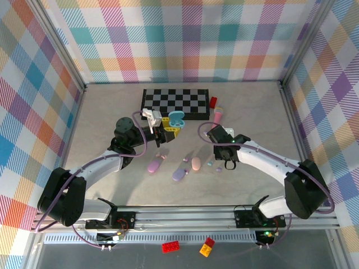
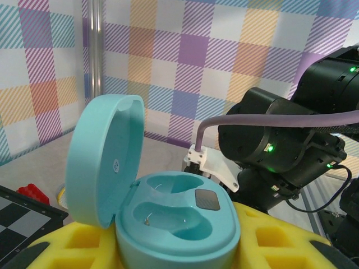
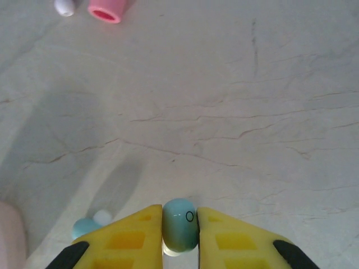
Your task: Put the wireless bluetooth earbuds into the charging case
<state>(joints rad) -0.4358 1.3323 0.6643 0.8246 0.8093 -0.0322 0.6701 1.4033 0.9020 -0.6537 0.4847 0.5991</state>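
Wireless bluetooth earbuds are split up. One small teal plastic earbud [image 3: 179, 225] is pinched between the yellow padded fingers [image 3: 132, 238] of the right hand [image 3: 179, 210], low over the pale marbled tabletop [image 3: 241, 101]; whether the bud touches the surface cannot be told. A second teal earbud with a white tip [image 3: 88, 227] lies on the tabletop just beside that hand's left finger.

The teal oval charging case [image 1: 178, 119] is gripped in the left hand [image 1: 170, 128], jaws closed on its base, near the front edge of the black-and-white chessboard [image 1: 175, 102]. In the left wrist view its lid stands up and its moulded wells face upward, with the black right arm [image 2: 280, 145] behind it.

Between the two hands several things lie on the tabletop. A peach oval case [image 1: 196, 163] lies near the right hand on its left, just beyond the loose teal bud. A lilac oval case [image 1: 179, 174] and a pink oval case [image 1: 155, 164] lie further left. A long pink stick-shaped object [image 1: 217, 114] lies at the chessboard's right end, not far from the right hand. A red toy brick [image 1: 171, 246] and a yellow-and-red brick [image 1: 207, 246] lie below the front rail.
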